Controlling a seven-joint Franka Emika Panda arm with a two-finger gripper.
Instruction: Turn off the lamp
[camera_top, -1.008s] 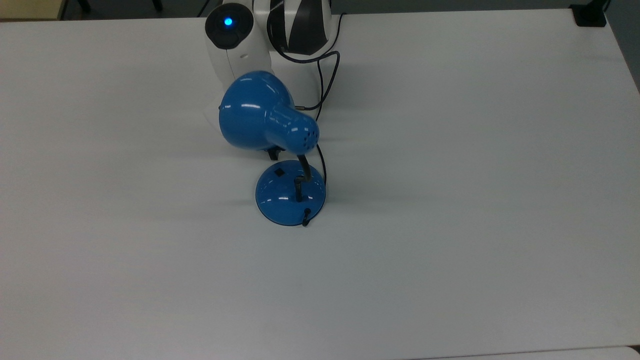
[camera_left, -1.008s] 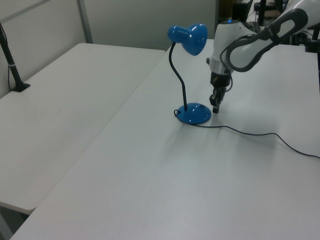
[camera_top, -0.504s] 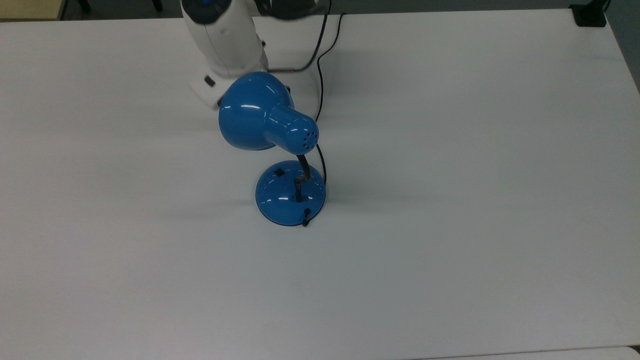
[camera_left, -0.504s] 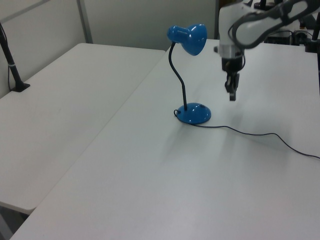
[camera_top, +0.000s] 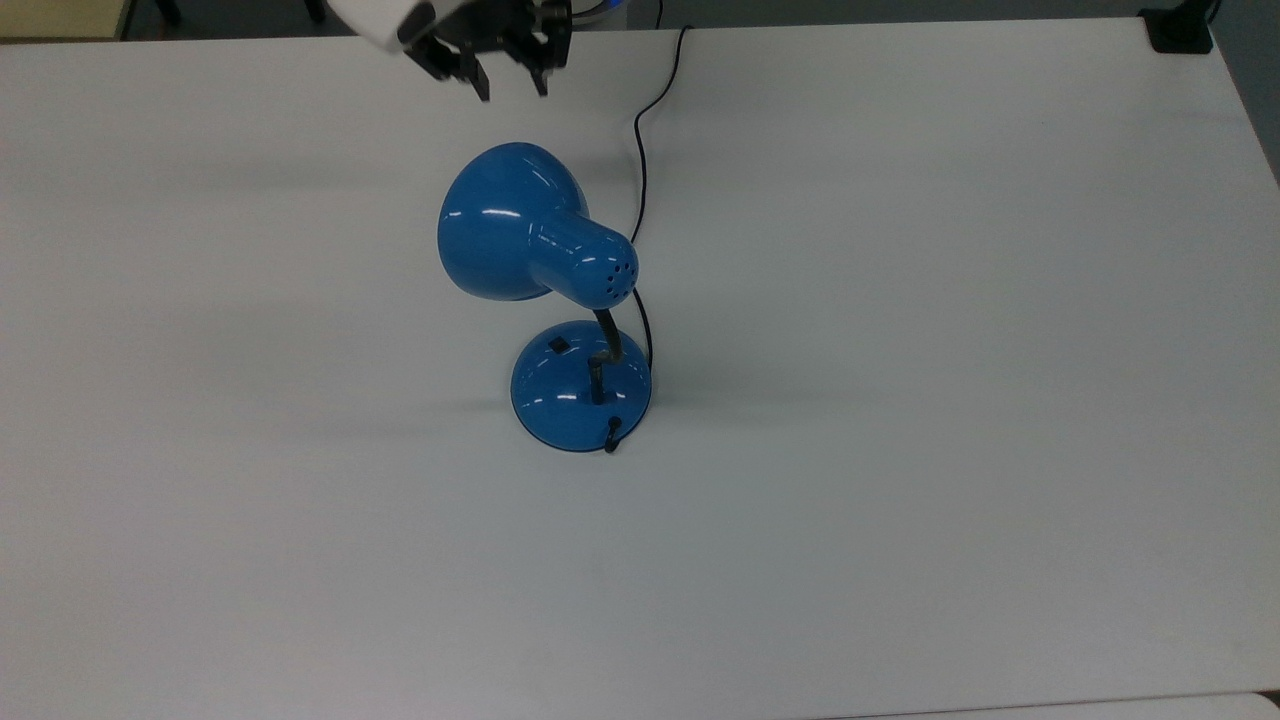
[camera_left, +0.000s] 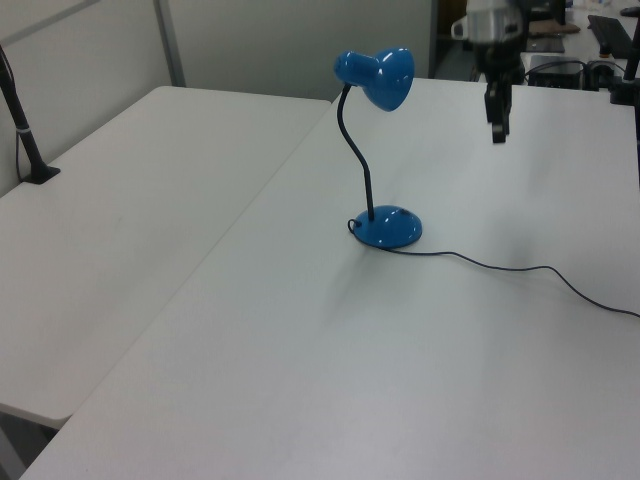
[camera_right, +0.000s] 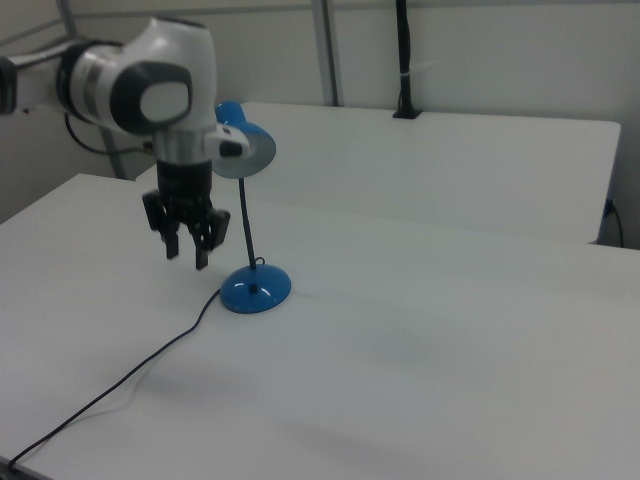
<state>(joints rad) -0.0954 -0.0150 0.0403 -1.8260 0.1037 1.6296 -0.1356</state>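
Note:
The lamp stands mid-table, glossy blue, with its bell-shaped shade (camera_top: 510, 225) on a black gooseneck above the round base (camera_top: 575, 400). A small black switch (camera_top: 558, 346) sits on the base. Its black cord (camera_top: 641, 120) runs off toward the top view's upper edge. My gripper (camera_top: 514, 94) hangs open in the air beyond the shade, clear of the lamp and holding nothing. In the left view the gripper (camera_left: 498, 135) is high to the right of the shade (camera_left: 380, 75), well above the base (camera_left: 388, 227). In the right view the gripper (camera_right: 186, 260) hovers left of the base (camera_right: 255, 290); the shade's inside (camera_right: 250, 152) looks pale grey.
The white table (camera_top: 900, 400) is wide and bare around the lamp. The cord (camera_left: 500, 268) trails across it to the left view's right. A second table (camera_left: 120, 200) adjoins it, with a black clamped post (camera_left: 25, 130). A black clamp (camera_top: 1180, 30) sits at the top view's upper right corner.
My gripper has lifted from beside the lamp's base and drawn back toward the top view's upper edge. The lamp has stayed in place.

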